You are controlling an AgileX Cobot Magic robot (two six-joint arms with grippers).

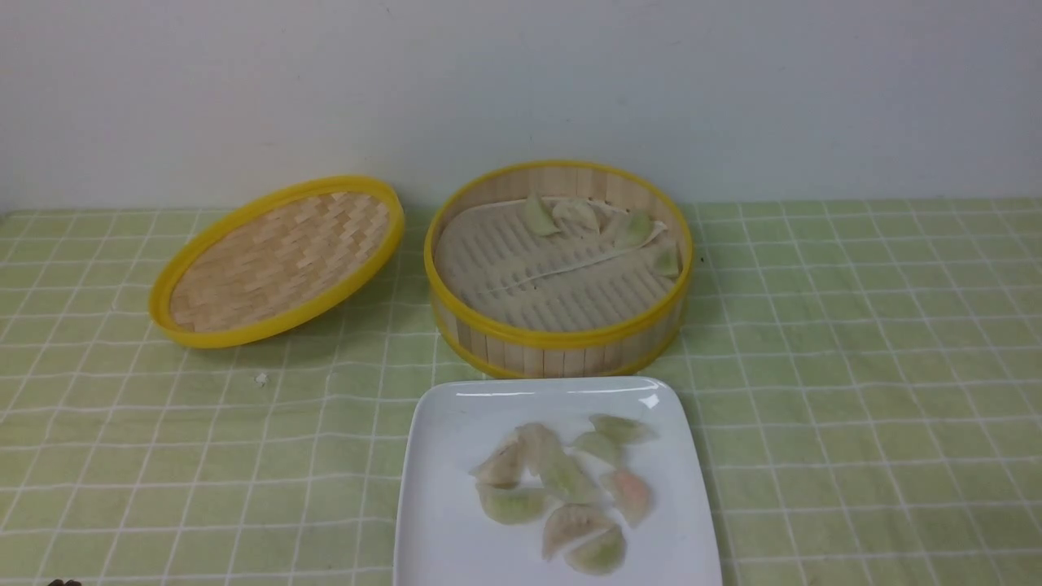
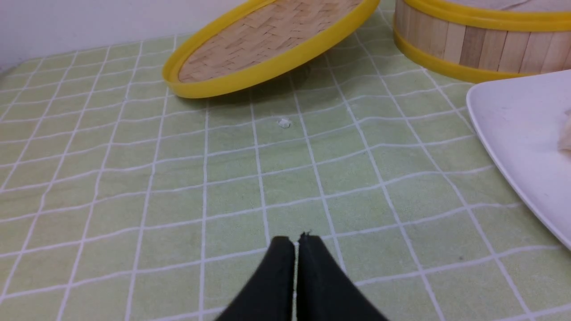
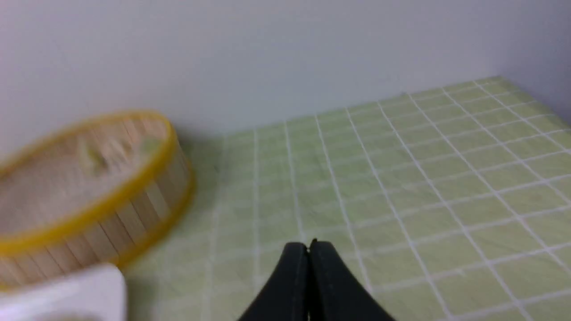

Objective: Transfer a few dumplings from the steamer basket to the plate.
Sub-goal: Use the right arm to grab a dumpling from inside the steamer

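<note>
Both grippers closed and empty, both well clear of the dumplings.

Left gripper (image 2: 295, 240): jaws pressed together, holding nothing, low over bare cloth (image 2: 134, 178). The plate (image 2: 513, 133) edge is near it, with the basket (image 2: 468, 49) wall and lid (image 2: 267, 40) further ahead and a small white crumb (image 2: 283, 122) on the cloth between. Right gripper (image 3: 308, 245): jaws also together, empty, over bare cloth, with the basket and a plate corner off to one side; this view is blurred. Front view: roughly nine dumplings (image 1: 562, 488) in a loose pile on the plate. Plate sits just in front of the basket, touching or not, can't tell. About four more dumplings sit on the liner (image 1: 537, 285) at the basket's far wall. Lid lies tilted left of the basket, basket-side edge raised.
</note>
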